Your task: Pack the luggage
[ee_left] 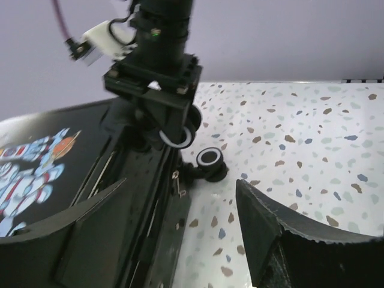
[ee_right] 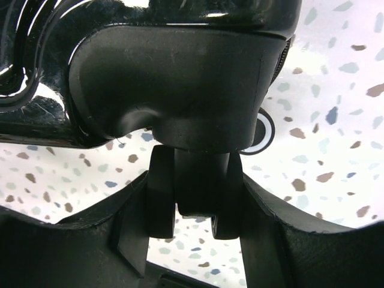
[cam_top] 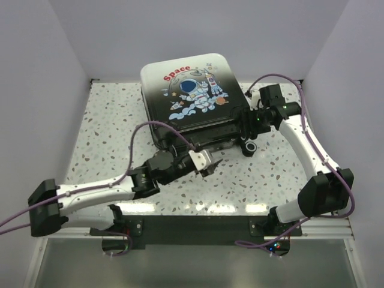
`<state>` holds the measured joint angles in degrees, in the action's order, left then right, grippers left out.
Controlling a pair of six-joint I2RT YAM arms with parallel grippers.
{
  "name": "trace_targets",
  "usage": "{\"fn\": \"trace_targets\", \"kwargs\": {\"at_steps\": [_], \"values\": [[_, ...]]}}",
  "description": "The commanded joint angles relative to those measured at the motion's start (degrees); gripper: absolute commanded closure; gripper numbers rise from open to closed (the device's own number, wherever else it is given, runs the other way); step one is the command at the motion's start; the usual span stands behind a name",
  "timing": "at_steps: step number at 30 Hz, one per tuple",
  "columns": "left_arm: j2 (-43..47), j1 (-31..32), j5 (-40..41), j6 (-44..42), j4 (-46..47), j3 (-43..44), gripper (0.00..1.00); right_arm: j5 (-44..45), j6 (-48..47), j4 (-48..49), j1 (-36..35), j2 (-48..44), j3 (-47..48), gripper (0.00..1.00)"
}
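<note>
Beside the near edge of the small hard-shell suitcase [cam_top: 186,90], white fading to black with a cartoon astronaut print and a red "Space" word, the left pincer [ee_left: 181,183] gapes wide, holding nothing. The right pincer [ee_right: 197,204] clenches a black caster wheel [ee_right: 162,198]. The suitcase lies flat, print upward, on the speckled tabletop [cam_top: 114,120].

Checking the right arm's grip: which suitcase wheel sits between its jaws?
The wheel farther from the arm bases, under the right gripper; the nearer wheel stands free beside it.
</note>
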<state>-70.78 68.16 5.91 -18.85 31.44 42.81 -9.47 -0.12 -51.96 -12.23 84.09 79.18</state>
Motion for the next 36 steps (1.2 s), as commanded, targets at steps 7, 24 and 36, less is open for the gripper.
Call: {"fn": "trace_targets", "kwargs": {"at_steps": [7, 24, 36], "values": [[15.6, -18.0, 5.5, 18.4, -47.2, 12.8, 0.16, -11.7, 9.6, 9.3, -10.6, 1.9, 2.3, 1.00], [16.5, -34.2, -3.5, 26.1, -78.0, 24.3, 0.20, -0.6, 10.5, 7.0, -9.0, -2.3, 1.7, 1.00], [7.6, -38.5, -3.8, 35.2, -73.3, 21.1, 0.31, 2.5, 8.4, 11.4, -9.1, -6.5, -3.3, 1.00]]}}
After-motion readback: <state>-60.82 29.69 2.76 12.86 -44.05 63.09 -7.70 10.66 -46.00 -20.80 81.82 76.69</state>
